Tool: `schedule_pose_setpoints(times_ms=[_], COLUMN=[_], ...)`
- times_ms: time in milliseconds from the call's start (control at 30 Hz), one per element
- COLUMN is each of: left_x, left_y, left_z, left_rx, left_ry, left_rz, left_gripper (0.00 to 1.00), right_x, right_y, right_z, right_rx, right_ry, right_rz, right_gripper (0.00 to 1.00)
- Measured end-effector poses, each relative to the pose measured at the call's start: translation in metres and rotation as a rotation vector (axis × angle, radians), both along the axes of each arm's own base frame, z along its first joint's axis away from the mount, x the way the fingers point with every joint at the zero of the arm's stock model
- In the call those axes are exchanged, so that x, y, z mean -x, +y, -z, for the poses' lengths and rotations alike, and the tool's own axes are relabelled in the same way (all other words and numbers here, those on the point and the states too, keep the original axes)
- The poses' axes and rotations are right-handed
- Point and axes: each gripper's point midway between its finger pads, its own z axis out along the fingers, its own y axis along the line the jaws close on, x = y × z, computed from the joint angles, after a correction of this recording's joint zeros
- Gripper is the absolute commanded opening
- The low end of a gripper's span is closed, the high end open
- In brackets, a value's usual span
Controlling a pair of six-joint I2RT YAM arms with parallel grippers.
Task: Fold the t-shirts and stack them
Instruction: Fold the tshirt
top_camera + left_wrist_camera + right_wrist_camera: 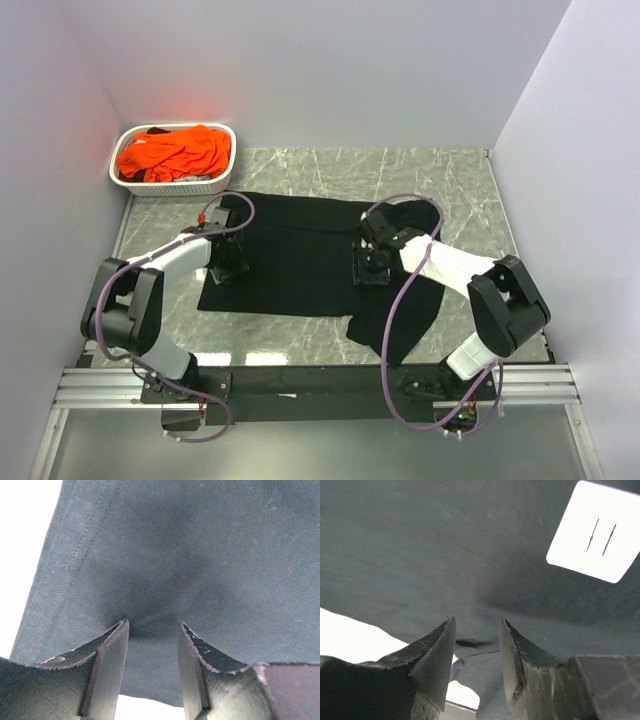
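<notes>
The black t-shirt [290, 255] lies spread flat across the middle of the table, with a crumpled part trailing to the front right. My left gripper [228, 268] points down onto the shirt near its left edge. In the left wrist view the gripper [153, 625] has its jaws a little apart, tips on the black cloth [165, 555]. My right gripper [368, 272] points down onto the shirt's right part. In its own view the gripper [477, 622] also has its jaws a little apart, over a fold edge, near a white tag [592, 532]. The orange t-shirts [175, 152] lie bunched in the basket.
The white latticed basket [226, 160] stands at the back left corner of the marble table [430, 180]. Grey walls close in the left, back and right sides. A metal rail [320, 385] with the arm bases runs along the near edge.
</notes>
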Motion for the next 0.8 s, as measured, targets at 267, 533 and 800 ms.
schedule_pose_setpoints(times_ms=[267,533,800], left_x=[0.008,0.022,0.062], left_y=[0.001,0.001,0.005], left_z=[0.000,0.000,-0.005], left_rx=[0.023,0.063,0.087], left_ry=[-0.030,-0.047,0.016], left_rz=[-0.046,-0.092,-0.131], left_gripper=[0.49,0.49,0.63], right_x=[0.023,0.037,0.066], right_y=[-0.011,-0.017,-0.037], right_z=[0.031,0.030,0.016], right_rx=[0.038,-0.007,0.001], right_ry=[0.055,0.022,0.034], right_rz=[0.002,0.029,0.035], right_gripper=[0.47,0.47,0.49])
